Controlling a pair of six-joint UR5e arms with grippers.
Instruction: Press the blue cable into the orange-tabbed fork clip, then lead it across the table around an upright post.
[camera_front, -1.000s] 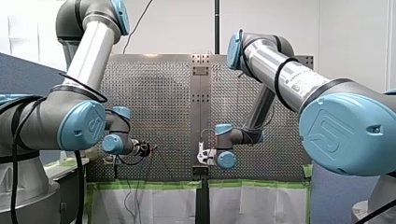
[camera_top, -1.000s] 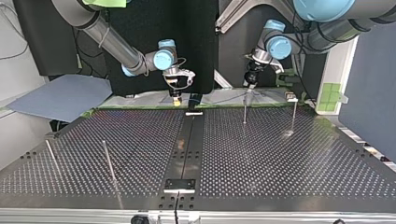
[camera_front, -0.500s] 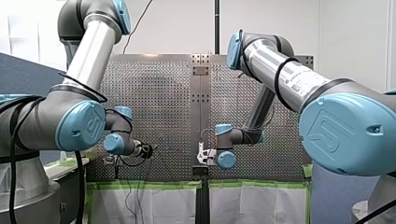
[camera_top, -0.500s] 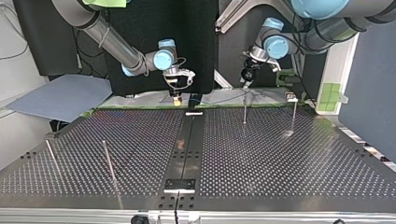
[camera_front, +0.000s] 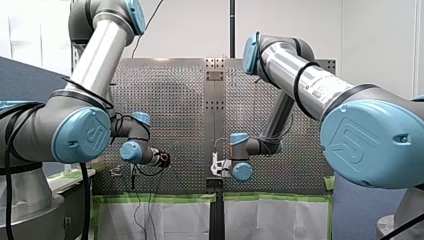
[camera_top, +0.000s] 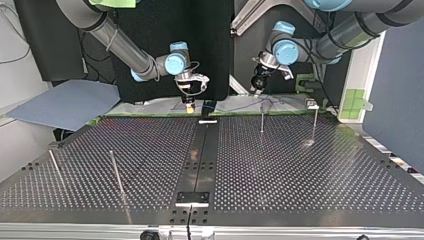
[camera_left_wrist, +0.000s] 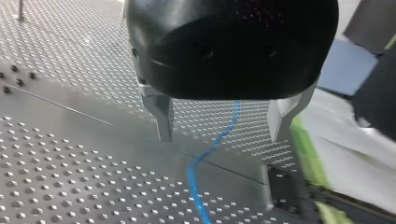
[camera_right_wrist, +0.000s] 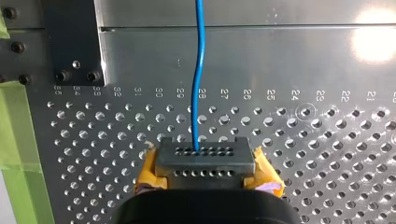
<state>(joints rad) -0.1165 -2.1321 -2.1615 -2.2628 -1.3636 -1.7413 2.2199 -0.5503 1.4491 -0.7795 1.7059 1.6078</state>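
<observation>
The blue cable (camera_right_wrist: 200, 70) runs straight out over the middle rail from my right gripper (camera_right_wrist: 204, 161), whose yellow-padded grey tips are shut on it. In the top view that gripper (camera_top: 188, 101) hangs low at the far edge, near the middle rail. My left gripper (camera_left_wrist: 223, 135) is open, its two metal fingers (camera_left_wrist: 163, 119) astride the blue cable (camera_left_wrist: 210, 149), which lies on the plate below without touching them. In the top view the black left gripper (camera_top: 256, 86) hovers behind an upright post (camera_top: 262, 120). I cannot pick out an orange-tabbed clip.
A second post (camera_top: 315, 125) stands at the top view's right beside a small fixture (camera_top: 312, 104). Two leaning posts (camera_top: 116, 172) rise near the front left. A dark rail (camera_top: 200, 155) splits the perforated table. Green tape (camera_right_wrist: 14, 126) lines the edge.
My left gripper has risen a little and drifted toward the top view's left, away from the post. My right arm has stayed put.
</observation>
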